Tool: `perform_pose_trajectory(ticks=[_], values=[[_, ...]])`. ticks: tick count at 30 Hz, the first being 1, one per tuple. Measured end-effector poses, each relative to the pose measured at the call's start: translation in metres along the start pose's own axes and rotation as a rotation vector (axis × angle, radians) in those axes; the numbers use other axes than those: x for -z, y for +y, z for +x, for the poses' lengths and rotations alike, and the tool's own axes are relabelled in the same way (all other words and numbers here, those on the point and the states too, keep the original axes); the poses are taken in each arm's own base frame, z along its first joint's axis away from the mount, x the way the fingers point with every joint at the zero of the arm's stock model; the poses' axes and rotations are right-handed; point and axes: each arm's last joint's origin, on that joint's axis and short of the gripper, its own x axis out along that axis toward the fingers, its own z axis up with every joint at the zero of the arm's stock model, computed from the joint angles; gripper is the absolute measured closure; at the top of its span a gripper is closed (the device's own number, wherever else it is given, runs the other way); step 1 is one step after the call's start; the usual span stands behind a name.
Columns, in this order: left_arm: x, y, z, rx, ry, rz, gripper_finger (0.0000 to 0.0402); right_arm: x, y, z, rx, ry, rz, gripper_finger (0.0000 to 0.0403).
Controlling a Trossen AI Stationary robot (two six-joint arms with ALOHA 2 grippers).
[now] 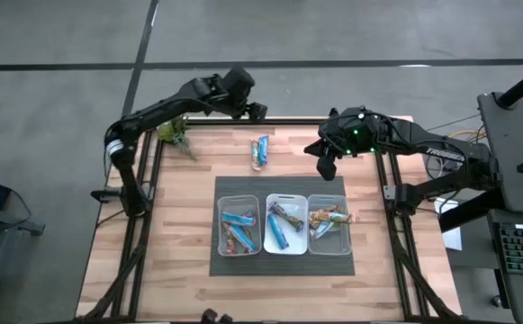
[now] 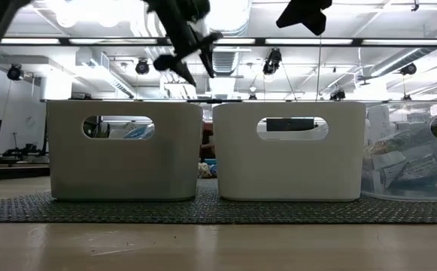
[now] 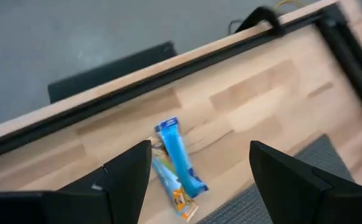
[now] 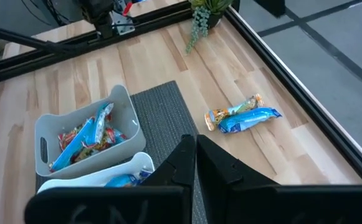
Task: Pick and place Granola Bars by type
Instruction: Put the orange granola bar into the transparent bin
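Two granola bars lie side by side on the bare wood near the table's far edge: a blue one [image 3: 179,155] and a blue-and-orange one [image 3: 171,186], seen together in the high view [image 1: 259,151] and the right wrist view [image 4: 243,116]. My left gripper [image 1: 256,112] [image 3: 199,152] hangs open above the far edge, just beyond the pair and pointing down at them, touching nothing. My right gripper [image 1: 326,166] [image 4: 196,149] is shut and empty, raised above the table's far right part.
Three bins stand in a row on a dark mat [image 1: 282,261]: left [image 1: 238,225], middle [image 1: 285,223] and right [image 1: 328,223], each holding wrapped bars. A small green plant [image 1: 176,135] sits at the far left. Black rails frame the table.
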Motion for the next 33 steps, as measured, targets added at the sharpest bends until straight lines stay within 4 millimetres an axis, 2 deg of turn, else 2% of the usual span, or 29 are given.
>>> perform_pose_trajectory(ticks=[6, 19, 23, 33], values=[[-0.008, 0.015, 0.039, -0.021, 0.138, -0.035, 0.0149, 0.004, -0.001, 0.000, 0.028, 0.043, 0.010, 0.0394], [0.007, 0.024, 0.103, -0.108, 0.290, -0.009, 0.0149, 0.006, -0.002, 0.000, 0.056, 0.058, 0.035, 0.0394], [0.009, 0.033, 0.124, -0.140, 0.325, -0.038, 0.0149, 0.006, -0.003, 0.000, 0.058, 0.058, 0.035, 0.0394], [0.016, 0.048, 0.154, -0.172, 0.403, -0.109, 0.0149, 0.006, -0.003, 0.000, 0.058, 0.058, 0.035, 0.0394]])
